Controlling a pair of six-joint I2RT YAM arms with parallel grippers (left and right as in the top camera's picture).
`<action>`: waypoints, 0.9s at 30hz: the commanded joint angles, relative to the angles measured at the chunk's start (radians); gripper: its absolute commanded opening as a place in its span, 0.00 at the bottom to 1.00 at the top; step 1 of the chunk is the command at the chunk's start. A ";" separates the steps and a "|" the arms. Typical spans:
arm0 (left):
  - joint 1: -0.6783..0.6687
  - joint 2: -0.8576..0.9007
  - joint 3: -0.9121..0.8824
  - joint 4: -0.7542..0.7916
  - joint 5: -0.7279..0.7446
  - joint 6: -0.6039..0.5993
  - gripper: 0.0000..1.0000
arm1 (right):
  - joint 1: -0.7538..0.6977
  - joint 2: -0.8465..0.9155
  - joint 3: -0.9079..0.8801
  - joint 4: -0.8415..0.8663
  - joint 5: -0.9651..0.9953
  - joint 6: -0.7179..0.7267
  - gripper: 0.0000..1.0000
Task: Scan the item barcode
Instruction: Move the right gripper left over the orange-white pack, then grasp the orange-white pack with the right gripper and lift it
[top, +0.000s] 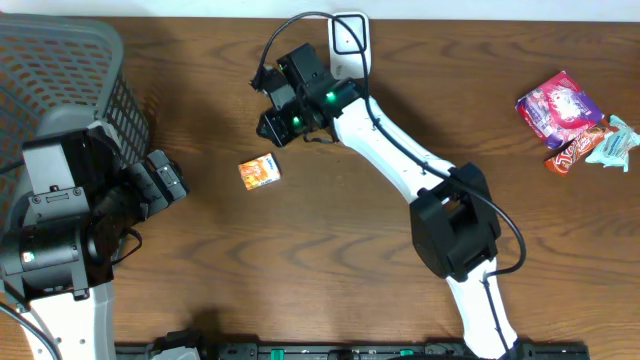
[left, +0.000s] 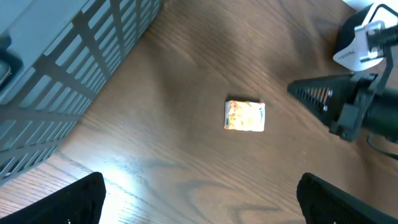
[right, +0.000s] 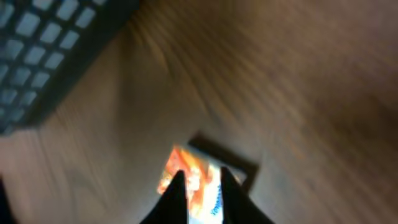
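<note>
Dark brown wooden surface. A small orange rectangular packet lies flat near the middle, untouched. The right pincer is near it, closed on nothing. The left pincer gapes wide beside a grey plastic mesh basket. Colourful snack wrappers lie far right.

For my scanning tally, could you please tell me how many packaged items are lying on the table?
4: orange packet mid-table; purple packet, red packet and teal packet clustered at the right edge. The basket may hide more.
</note>
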 joint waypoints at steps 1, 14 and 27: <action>0.003 0.000 0.010 0.000 -0.006 -0.005 0.98 | 0.018 0.066 0.002 0.050 0.014 0.119 0.01; 0.003 0.000 0.010 0.000 -0.006 -0.005 0.98 | 0.074 0.161 0.002 -0.018 0.007 0.160 0.01; 0.003 0.000 0.010 0.000 -0.006 -0.005 0.98 | 0.070 0.006 0.002 -0.372 0.079 0.089 0.30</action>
